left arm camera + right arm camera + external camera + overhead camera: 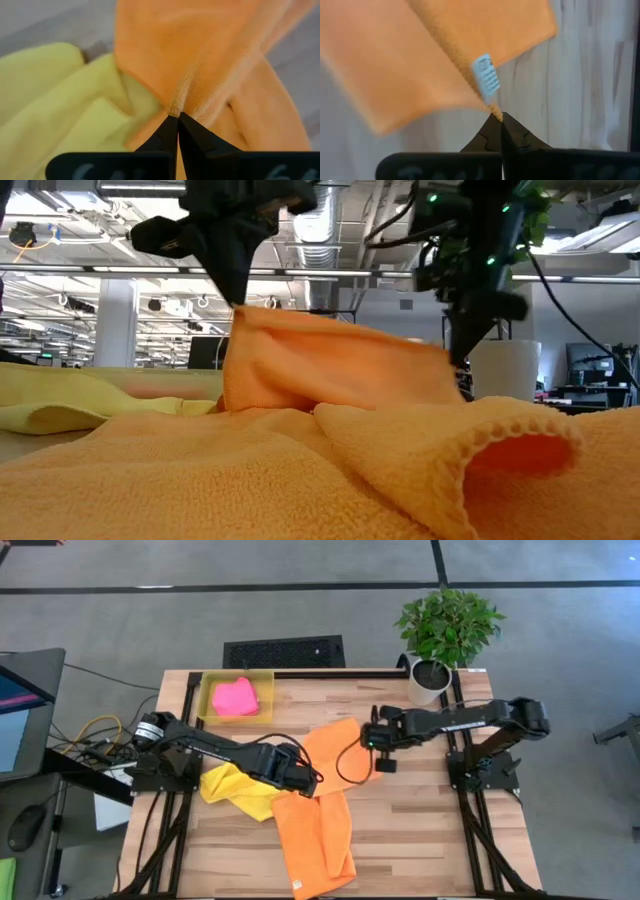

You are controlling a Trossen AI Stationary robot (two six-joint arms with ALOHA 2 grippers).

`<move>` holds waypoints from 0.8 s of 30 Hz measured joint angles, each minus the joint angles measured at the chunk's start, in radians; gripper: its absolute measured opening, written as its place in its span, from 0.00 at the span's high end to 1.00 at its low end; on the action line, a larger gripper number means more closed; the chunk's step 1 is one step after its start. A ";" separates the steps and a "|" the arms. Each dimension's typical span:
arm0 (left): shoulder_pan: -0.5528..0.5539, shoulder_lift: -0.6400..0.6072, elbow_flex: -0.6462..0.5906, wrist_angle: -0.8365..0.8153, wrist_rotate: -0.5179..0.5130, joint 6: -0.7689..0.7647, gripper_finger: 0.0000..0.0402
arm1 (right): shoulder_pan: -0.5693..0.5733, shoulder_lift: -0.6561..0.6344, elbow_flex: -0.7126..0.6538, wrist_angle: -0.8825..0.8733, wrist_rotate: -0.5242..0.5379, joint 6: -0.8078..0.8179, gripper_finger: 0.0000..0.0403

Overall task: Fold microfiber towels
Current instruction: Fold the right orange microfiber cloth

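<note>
High view: tabletop (420, 830) with yellow bin (208, 698) as landmark. Below-right of it, both end effectors, left end effector (312, 783) and right end effector (372, 738), pinch an orange towel (335, 745), lifted unfolded; second orange towel (315, 840) and yellow towel (232, 790) seem unfolded; pink towel (235, 697) sits inside.

Towel in bin (210, 708) at table's (440, 830) far left. Plant (447, 632) at far right. One towel (336, 748) held up mid-table between both grippers; another (316, 840) lies nearer, third (238, 790) left.
</note>
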 joint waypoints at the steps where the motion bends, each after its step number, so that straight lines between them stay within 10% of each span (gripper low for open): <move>1: 0.006 0.000 -0.004 -0.012 -0.005 -0.001 1.00 | -0.014 0.012 0.000 0.017 0.001 -0.005 0.99; 24: 0.145 -0.001 -0.199 0.121 0.004 0.128 1.00 | -0.151 0.056 0.000 0.171 -0.009 -0.082 0.92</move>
